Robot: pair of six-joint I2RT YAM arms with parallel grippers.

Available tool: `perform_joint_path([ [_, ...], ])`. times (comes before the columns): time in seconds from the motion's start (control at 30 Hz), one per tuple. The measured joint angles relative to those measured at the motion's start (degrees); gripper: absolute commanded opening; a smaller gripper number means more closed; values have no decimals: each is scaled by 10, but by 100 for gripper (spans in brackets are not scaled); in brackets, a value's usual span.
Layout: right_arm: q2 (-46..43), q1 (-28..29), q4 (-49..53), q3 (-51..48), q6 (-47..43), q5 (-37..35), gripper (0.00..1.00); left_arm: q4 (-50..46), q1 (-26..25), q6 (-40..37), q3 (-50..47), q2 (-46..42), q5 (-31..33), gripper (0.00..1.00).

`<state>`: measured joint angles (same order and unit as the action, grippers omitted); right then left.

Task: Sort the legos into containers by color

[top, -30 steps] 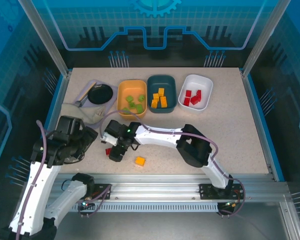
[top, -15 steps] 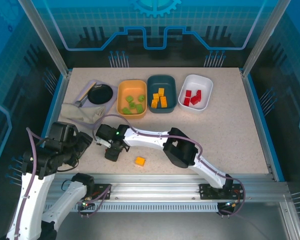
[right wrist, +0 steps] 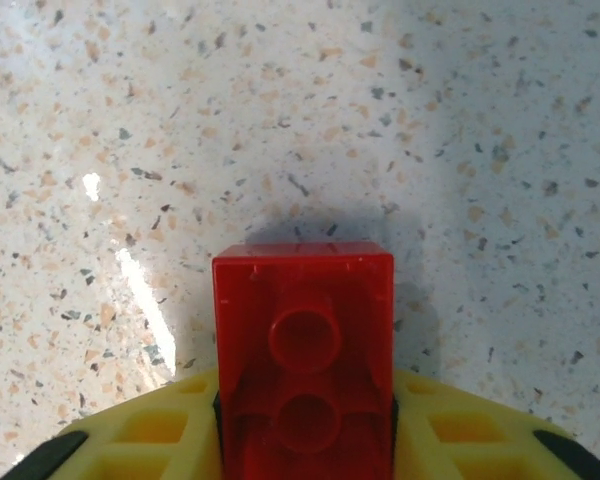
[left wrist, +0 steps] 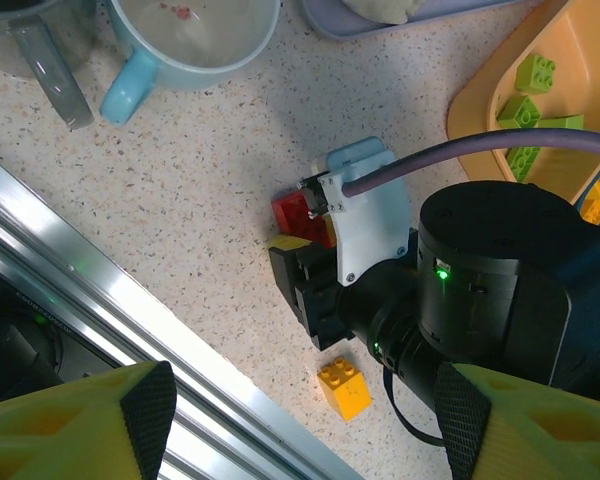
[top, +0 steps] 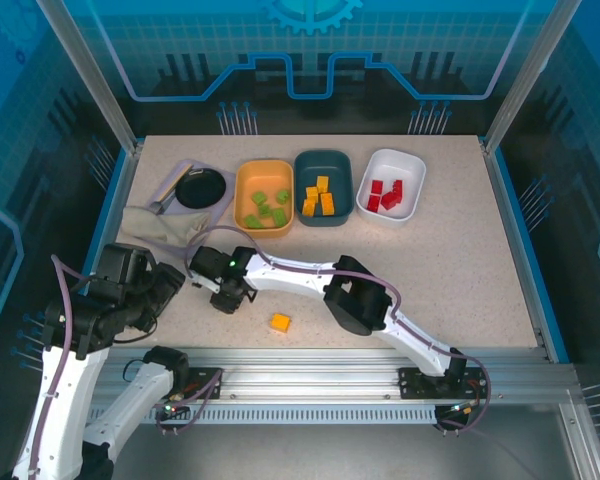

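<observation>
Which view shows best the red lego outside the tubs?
Right wrist view: the red lego is close and sharp, hollow underside up, in the right end effector. Left wrist view shows one corner beside that end effector. The top external view is too distant to tell.

The right gripper (top: 223,298) sits farther left of the loose orange brick (top: 279,322) than before, and its jaws, wide a second ago, are now closing on the red brick (right wrist: 302,340). The left gripper (top: 168,287) is also farther left of that orange brick
</observation>
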<state>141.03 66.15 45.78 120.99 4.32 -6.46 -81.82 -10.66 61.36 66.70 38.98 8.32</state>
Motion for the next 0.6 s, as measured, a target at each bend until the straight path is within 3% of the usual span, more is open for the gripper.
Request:
perform_joint_path([
  [0.27,-77,-41,-34,-103,45,5,30,16,0,1,-21,-5,-15,72],
  [0.47,-232,-128,-67,-220,100,15,30,75,0,2,-77,16,-79,72],
  [0.6,-339,-220,-80,-274,134,24,30,159,-6,0,-108,74,-144,72],
])
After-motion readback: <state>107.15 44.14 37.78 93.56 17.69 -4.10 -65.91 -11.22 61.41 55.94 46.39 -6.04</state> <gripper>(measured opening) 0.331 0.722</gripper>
